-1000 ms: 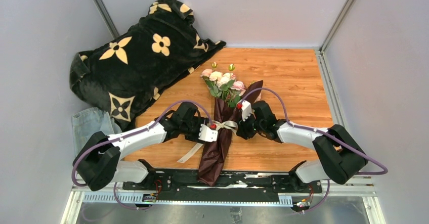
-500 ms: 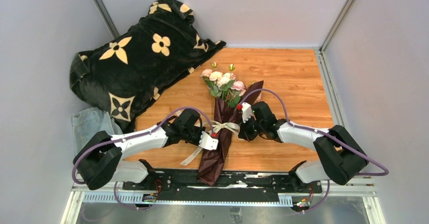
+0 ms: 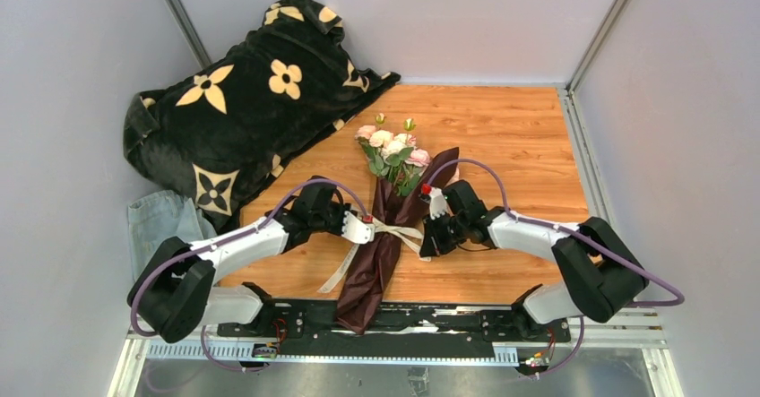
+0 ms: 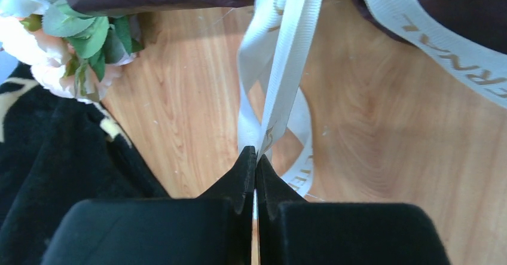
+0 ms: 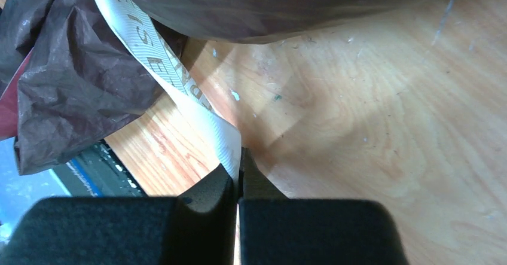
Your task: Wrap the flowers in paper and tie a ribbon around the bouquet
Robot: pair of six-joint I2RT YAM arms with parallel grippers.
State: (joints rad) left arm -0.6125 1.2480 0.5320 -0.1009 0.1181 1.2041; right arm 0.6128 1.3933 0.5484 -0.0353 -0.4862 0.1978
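The bouquet point(image 3: 381, 245) lies slantwise on the wooden table, pink and cream flowers point(image 3: 392, 151) at its far end and dark maroon paper point(image 3: 367, 276) narrowing toward the near edge. A cream ribbon point(image 3: 394, 230) crosses the cone's middle, one tail trailing down-left. My left gripper point(image 3: 370, 228) is at the cone's left side, shut on a ribbon strand; in the left wrist view the ribbon point(image 4: 286, 61) runs taut from the pinched tips of the gripper point(image 4: 256, 157). My right gripper point(image 3: 427, 241) is on the right side, and in its wrist view the gripper point(image 5: 239, 164) is shut on the ribbon point(image 5: 158, 58) beside the paper point(image 5: 72, 85).
A black blanket with cream flower prints point(image 3: 242, 101) is heaped at the back left, overlapping the table corner. Blue denim cloth point(image 3: 157, 222) lies left of the table. The arms' black base rail point(image 3: 430, 321) runs along the near edge. Grey walls close in both sides.
Both grippers have closed on the ribbon. The left one has drawn up and left, the right one slightly down. The ribbon is pulled tighter and the bouquet has shifted a little left.
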